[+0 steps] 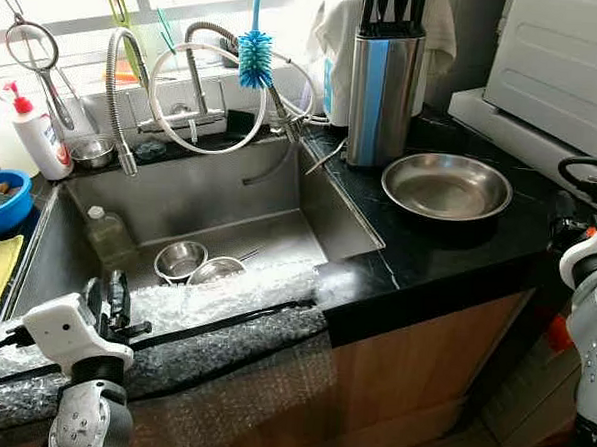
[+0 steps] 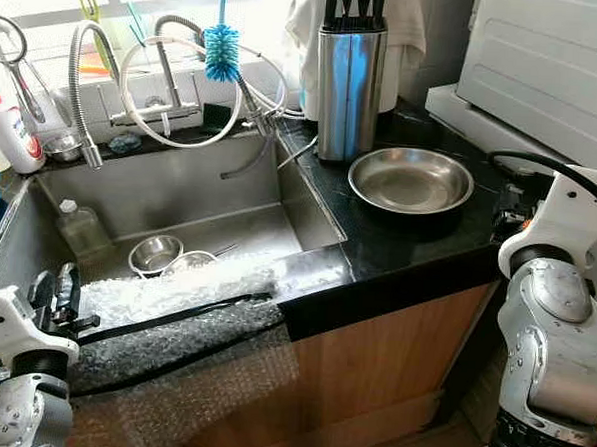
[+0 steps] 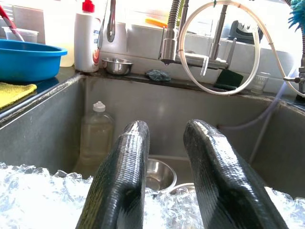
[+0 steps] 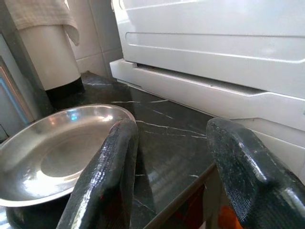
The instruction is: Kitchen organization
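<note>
While both claws hang parted and empty, left claw (image 3: 164,167) at the sink's (image 1: 329,210) near rim, right claw (image 4: 183,167) at three o'clock, little seems done: bowls (image 1: 179,260) remain in the basin; a pan (image 1: 447,185) waits on the counter (image 1: 457,247) at two o'clock.

I see bare black counter (image 1: 447,253) along its front edge before the steel plate (image 1: 447,185); the knife block (image 1: 384,83) blocks the back corner by the sink (image 1: 280,198). In the sink, two bowls (image 1: 179,259) and a bottle (image 1: 109,237) crowd the floor; bubble wrap (image 1: 224,300) covers its front rim.
</note>
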`<state>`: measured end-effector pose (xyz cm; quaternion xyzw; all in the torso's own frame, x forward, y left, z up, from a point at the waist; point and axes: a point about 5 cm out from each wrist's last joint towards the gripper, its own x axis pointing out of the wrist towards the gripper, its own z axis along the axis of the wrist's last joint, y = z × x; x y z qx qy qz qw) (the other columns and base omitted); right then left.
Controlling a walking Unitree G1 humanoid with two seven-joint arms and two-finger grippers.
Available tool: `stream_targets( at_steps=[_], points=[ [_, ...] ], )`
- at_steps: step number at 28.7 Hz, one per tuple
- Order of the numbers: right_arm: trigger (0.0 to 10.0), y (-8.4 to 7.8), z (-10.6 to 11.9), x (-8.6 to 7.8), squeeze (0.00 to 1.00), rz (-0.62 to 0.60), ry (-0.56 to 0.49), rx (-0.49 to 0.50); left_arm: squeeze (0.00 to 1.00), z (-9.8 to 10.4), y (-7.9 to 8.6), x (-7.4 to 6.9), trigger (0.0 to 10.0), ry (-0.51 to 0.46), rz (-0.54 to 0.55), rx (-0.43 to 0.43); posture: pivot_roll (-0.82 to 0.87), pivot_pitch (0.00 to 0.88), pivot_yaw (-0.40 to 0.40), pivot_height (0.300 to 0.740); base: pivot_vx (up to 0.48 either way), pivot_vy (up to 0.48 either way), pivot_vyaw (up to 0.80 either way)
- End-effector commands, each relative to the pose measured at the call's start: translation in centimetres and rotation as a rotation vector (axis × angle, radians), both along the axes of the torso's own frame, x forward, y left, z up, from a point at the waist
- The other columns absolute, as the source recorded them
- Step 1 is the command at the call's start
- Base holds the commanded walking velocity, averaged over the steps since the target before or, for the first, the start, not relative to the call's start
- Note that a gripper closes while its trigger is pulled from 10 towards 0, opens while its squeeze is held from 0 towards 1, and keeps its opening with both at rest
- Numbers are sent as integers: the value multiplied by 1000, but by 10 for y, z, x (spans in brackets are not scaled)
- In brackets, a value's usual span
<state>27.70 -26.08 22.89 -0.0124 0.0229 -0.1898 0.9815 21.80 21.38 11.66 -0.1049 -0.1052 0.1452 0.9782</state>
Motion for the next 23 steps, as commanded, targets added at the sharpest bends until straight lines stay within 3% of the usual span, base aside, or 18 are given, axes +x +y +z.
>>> stream_targets(
  at_steps=[1, 17, 23],
  points=[
    [10000, 4, 3, 3, 0, 15, -13, 1, 0, -10, -7, 3, 10000, 59, -27, -27, -206, 0, 48, 740, 0, 0, 0],
    [10000, 8, 3, 20, 0, 51, -16, -3, 0, -2, -1, 1, 10000, 36, 17, -10, -132, 0, 11, 740, 0, 0, 0],
    [10000, 3, 9, 24, 0, 53, -24, -24, 0, -3, -10, 2, 10000, 24, 24, -31, -129, 0, -2, 740, 0, 0, 0]
  ],
)
